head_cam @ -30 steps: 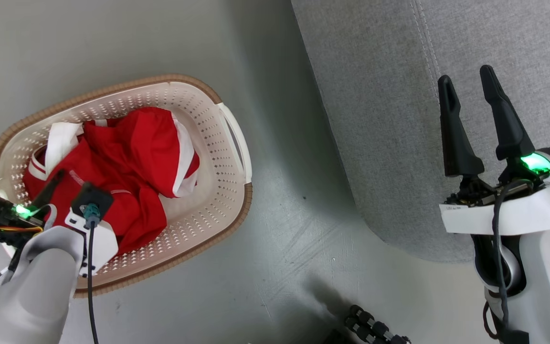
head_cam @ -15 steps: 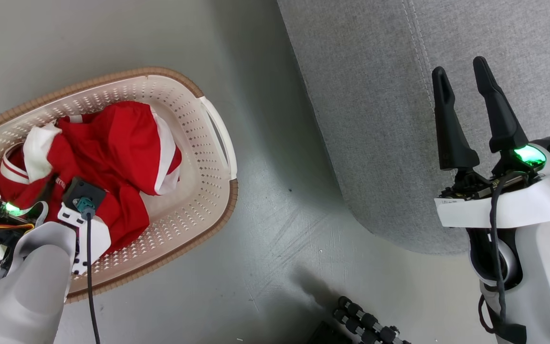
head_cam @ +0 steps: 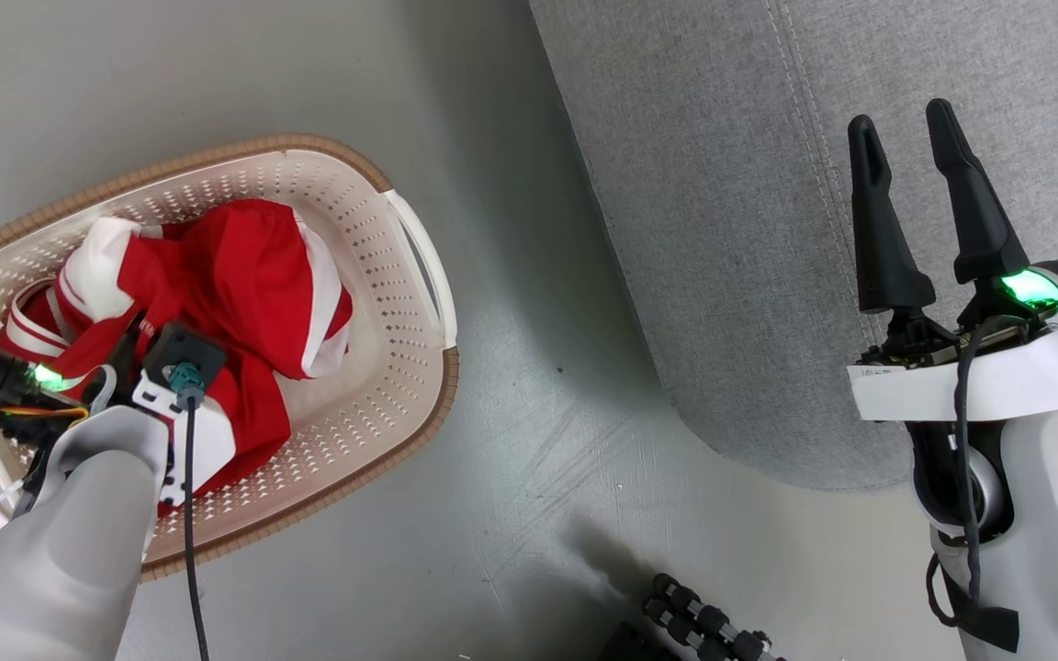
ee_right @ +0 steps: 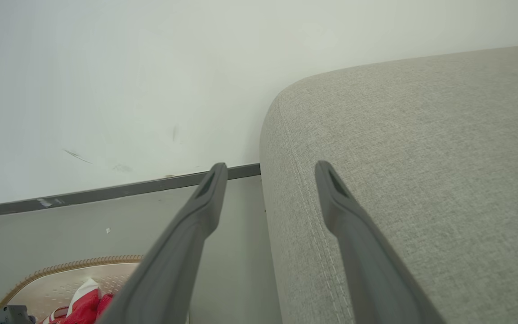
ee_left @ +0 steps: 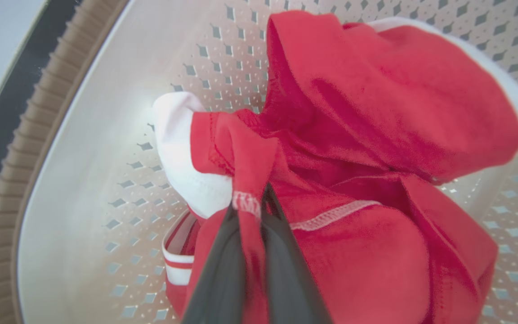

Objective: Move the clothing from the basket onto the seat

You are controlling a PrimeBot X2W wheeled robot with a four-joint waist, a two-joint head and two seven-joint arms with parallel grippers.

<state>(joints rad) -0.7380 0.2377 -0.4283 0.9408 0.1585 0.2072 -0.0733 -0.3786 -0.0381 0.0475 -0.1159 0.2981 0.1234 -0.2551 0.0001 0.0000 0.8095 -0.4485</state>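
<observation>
One fold of clothing (head_cam: 253,275) pinched in the left gripper (ee_left: 251,200), down in the basket (head_cam: 382,303), bunched higher than before; right gripper (head_cam: 901,117) hovers at the seat's (head_cam: 722,184) edge, spread wide.

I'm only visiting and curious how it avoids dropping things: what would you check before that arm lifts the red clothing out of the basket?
1. Left gripper shut on the clothing: ok. A red fold is pinched between its fingers.
2. Both garments caught: cannot tell. One fold is held, and the rest lies bunched in the basket.
3. Fabric snagged on the basket: cannot tell. What shows lies loose inside the walls, but the underside is hidden.
4. Seat ready to receive it: ok. The grey surface in view carries nothing.
5. Right gripper out of the way: ok. It is open, over the seat and apart from the basket.
</observation>
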